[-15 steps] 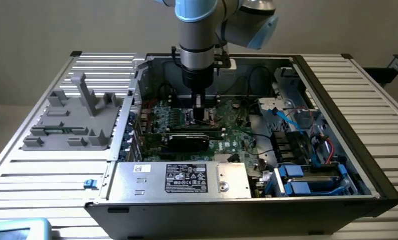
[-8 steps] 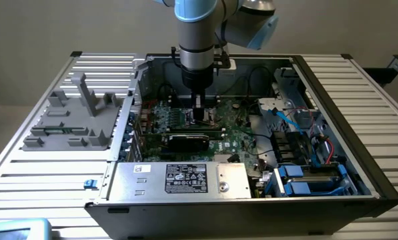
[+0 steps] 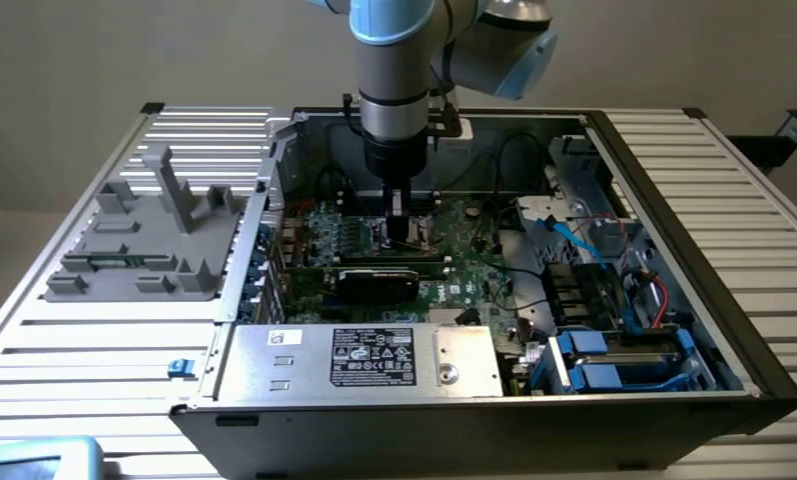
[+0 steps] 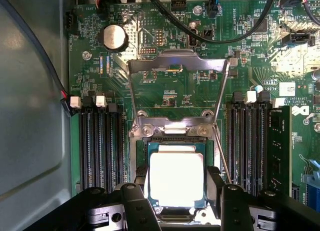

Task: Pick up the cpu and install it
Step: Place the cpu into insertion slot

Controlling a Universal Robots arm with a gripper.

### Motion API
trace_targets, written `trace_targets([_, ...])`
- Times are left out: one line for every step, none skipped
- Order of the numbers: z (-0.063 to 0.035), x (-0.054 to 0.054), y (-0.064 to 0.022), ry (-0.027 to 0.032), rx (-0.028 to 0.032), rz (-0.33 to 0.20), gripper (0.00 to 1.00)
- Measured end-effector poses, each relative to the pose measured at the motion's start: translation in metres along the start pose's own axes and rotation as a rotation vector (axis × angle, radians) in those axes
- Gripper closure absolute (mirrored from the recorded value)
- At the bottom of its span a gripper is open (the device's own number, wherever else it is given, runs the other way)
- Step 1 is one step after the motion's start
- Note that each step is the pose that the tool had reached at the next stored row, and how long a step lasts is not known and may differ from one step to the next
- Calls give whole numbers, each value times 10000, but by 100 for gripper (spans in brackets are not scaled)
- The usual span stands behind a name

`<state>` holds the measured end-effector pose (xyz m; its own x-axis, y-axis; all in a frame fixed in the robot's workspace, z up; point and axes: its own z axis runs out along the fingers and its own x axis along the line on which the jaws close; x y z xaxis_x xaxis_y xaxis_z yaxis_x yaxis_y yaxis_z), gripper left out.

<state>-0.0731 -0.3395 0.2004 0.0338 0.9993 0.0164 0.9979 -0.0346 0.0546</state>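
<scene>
In the exterior view, a grey moulded plastic fixture [image 3: 145,235] lies at nine o'clock of the open black computer case [image 3: 505,430], both on the ribbed metal surface [image 3: 91,340]. A silver boxed power supply [image 3: 358,360] fills the case's seven o'clock corner. Towards ten o'clock of the case's middle, the arm's end effector [image 3: 398,238] reaches down to the green motherboard [image 3: 472,270]. The wrist view shows the cpu [image 4: 176,178], a small flat square chip with a shiny silver-grey top and thin green rim, at the socket, below the raised metal retention frame [image 4: 176,66]. The black fingers [image 4: 136,201] appear clamped on its two opposite edges. Whether it is seated or just above, I cannot tell. It looks light, stiff, slick-topped and fragile, so the rim edges seem the right hold, kept level.
</scene>
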Motion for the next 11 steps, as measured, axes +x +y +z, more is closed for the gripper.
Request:
trace_targets([1, 0, 0, -4, 2, 0, 45])
trace_targets([2, 0, -1, -8, 3, 0, 45])
trace_targets([3, 0, -1, -11, 2, -1, 45])
trace_targets([5, 3, -1, -17, -1, 0, 45])
trace_targets([6, 5, -1, -31, -1, 0, 45])
trace_targets([7, 9, -1, -53, -5, -2, 45])
trace_targets([8, 15, -1, -77, -9, -4, 45])
trace_targets([10, 22, -2, -107, -14, -5, 45])
trace_targets([11, 27, -2, -138, -20, -8, 45])
trace_targets([12, 30, -2, -161, -28, -9, 45])
trace_targets([14, 32, -2, -168, -34, -9, 45])
